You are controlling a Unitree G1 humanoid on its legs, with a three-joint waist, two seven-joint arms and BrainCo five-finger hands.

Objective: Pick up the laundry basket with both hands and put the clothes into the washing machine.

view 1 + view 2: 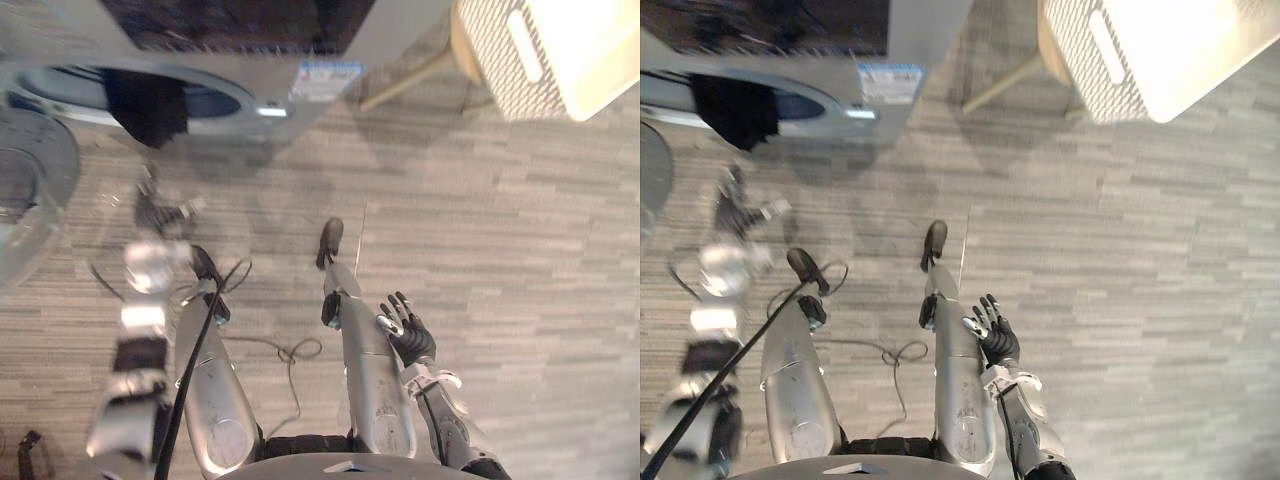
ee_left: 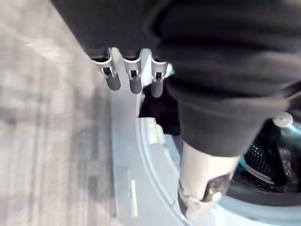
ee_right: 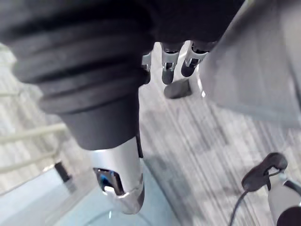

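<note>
The grey washing machine (image 1: 250, 50) stands at the top left with its round opening uncovered. A dark garment (image 1: 148, 108) hangs over the rim of that opening and also shows at the drum's mouth (image 2: 160, 110) in the left wrist view. My left hand (image 1: 160, 212) is raised in front of the machine, just below the hanging garment, fingers (image 2: 131, 80) straight and holding nothing. My right hand (image 1: 408, 335) hangs low by my side over the floor, open with its fingers spread. The white perforated laundry basket (image 1: 500, 60) sits at the top right, far from both hands.
The washer's round glass door (image 1: 30, 200) stands swung out at the far left. A light wooden leg (image 1: 410, 78) slants out beneath the basket. Grey wood-look floor (image 1: 520, 260) stretches between the machine and the basket.
</note>
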